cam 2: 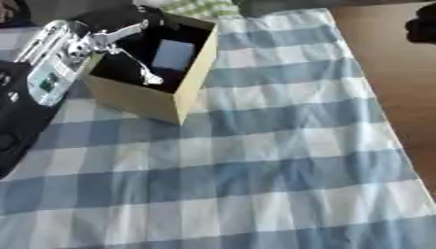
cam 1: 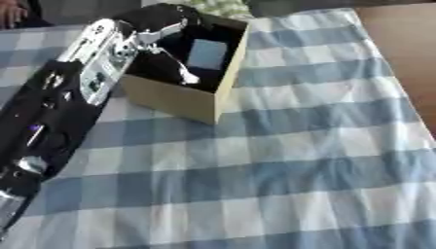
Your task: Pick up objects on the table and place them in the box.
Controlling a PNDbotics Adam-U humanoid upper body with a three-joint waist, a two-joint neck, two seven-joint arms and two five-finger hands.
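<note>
A cardboard box [cam 1: 174,99] stands open at the back left of the blue-and-white checked tablecloth [cam 1: 281,160]. Inside it, against the dark interior, lies a pale grey-blue rectangular object [cam 1: 208,53]. My left arm comes in from the lower left, and my left hand [cam 1: 157,29] hangs over the box's left half. Its fingers [cam 1: 181,72] dip loosely into the box, open, with nothing seen in them. The pale object lies to the right of the hand, apart from it. My right hand shows only at the right edge of the right eye view.
A green-and-white checked thing [cam 1: 217,6] lies just behind the box. The cloth's right edge [cam 2: 362,73] runs along brown tabletop, where my dark right hand shows at the far right. My left forearm [cam 1: 51,112] covers the cloth's left side.
</note>
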